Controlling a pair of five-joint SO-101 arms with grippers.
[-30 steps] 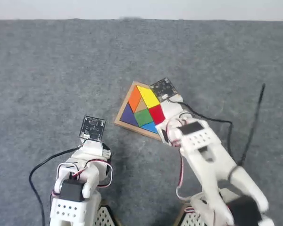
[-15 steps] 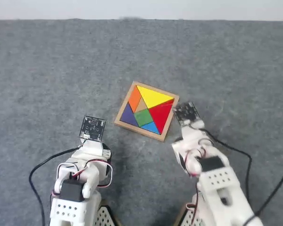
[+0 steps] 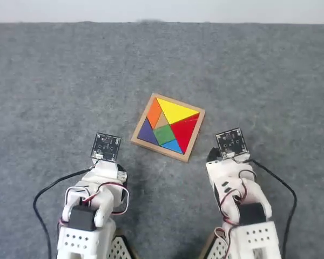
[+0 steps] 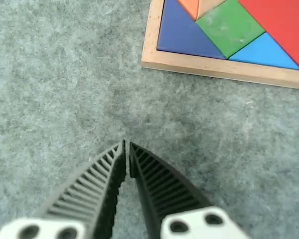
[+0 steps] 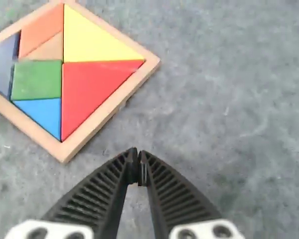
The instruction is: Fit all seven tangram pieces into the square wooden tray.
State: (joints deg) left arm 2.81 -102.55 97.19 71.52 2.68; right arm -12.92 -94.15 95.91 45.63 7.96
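Left hand (image 4: pixel 127 145): fingers pressed together, nothing held. It sits over the grey tabletop (image 4: pixel 50 74), short of the tray (image 4: pixel 214 69) and not touching it. The tray corner nearest this hand holds the dark blue triangle (image 4: pixel 184 37), with the green square (image 4: pixel 229 25) and light blue triangle (image 4: pixel 264 52) next along that edge.

Right hand (image 5: pixel 138 152): also closed and empty, over the tabletop just off the tray's (image 5: pixel 107 107) other side, apart from the rim. The red triangle (image 5: pixel 89 89) lies against that rim, with the yellow triangle (image 5: pixel 92 42) beyond it.

High view: left arm (image 3: pixel 94 199) and right arm (image 3: pixel 237 189) are both folded back near their bases, one on each side of the tray (image 3: pixel 141 120). The tray lies mid-tabletop, turned corner-on to the arms.

All seven pieces are seated flat in the tray with no gaps visible:
- yellow triangle (image 3: pixel 175 110)
- red triangle (image 3: pixel 183 129)
- orange piece (image 3: pixel 154 112)
- tan triangle (image 3: pixel 162 121)
- dark blue triangle (image 3: pixel 147 132)
- green square (image 3: pixel 163 134)
- light blue triangle (image 3: pixel 173 145)
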